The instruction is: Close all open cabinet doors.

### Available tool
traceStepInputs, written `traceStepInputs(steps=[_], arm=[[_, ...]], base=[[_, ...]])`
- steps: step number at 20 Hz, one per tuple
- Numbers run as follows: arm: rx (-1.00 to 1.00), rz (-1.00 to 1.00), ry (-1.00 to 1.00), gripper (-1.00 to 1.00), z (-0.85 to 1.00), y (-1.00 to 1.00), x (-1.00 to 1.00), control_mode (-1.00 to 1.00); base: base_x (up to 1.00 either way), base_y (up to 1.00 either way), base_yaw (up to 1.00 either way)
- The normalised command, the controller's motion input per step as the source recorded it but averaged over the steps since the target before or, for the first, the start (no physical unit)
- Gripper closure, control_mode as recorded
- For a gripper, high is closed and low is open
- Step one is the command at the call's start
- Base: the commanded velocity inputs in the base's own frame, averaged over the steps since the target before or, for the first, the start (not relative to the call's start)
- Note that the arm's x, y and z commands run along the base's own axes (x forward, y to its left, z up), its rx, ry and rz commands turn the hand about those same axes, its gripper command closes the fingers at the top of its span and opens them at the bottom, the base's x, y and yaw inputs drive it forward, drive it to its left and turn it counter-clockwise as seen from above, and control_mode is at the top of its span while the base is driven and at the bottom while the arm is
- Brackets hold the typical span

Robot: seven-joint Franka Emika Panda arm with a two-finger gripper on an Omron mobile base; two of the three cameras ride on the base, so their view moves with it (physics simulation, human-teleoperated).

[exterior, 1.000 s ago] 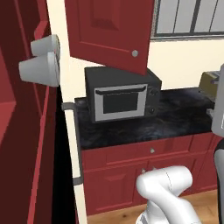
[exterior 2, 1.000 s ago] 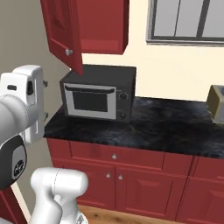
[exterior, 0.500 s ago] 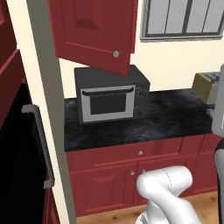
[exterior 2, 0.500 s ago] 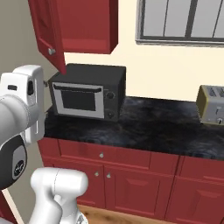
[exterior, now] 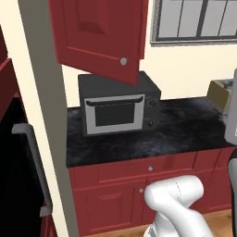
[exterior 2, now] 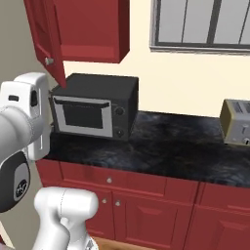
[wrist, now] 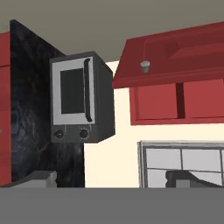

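One dark-red cabinet door [exterior: 99,34] stands swung open above the microwave [exterior: 118,109], its small silver knob [exterior: 123,61] at the lower corner. The right base view shows this cabinet door [exterior 2: 46,36] edge-on, hanging out from the wall cabinet [exterior 2: 90,29]. In the rolled hand view the open cabinet door [wrist: 175,54] juts toward me with its knob [wrist: 145,65], and the cabinet's open inside lies behind it. My gripper [wrist: 113,179] is open, holds nothing and is well short of the door.
A black counter [exterior: 185,134] runs over red base cabinets [exterior 2: 146,205]. A toaster [exterior 2: 237,122] stands at the right under a grey-framed window [exterior 2: 200,24]. A tall dark appliance with a handle [exterior: 34,157] and a beige wall edge lie at the left.
The whole picture has shifted in both base views, so the camera has moved: the shelf with cups has left the left base view. The gripper stays open.
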Motion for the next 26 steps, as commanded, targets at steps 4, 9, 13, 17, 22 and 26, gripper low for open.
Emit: traceStepInputs(steps=[4,9,13,17,22,26], arm=[[0.00,0.00,0.00,-1.00,0.00,0.00,0.00,1.00],[0.00,0.00,0.00,-1.00,0.00,0.00,0.00,1.00],[0.00,0.00,0.00,-1.00,0.00,0.00,0.00,1.00],[0.00,0.00,0.00,-1.00,0.00,0.00,0.00,1.00],[0.00,0.00,0.00,-1.00,0.00,0.00,0.00,1.00],[0.00,0.00,0.03,-1.00,0.00,0.03,0.15,-1.00]], base=[[0.63,0.00,0.00],[0.54,0.00,0.00],[0.53,0.04,0.00],[0.38,0.10,0.00],[0.37,0.08,0.00],[0.16,0.03,0.00]])
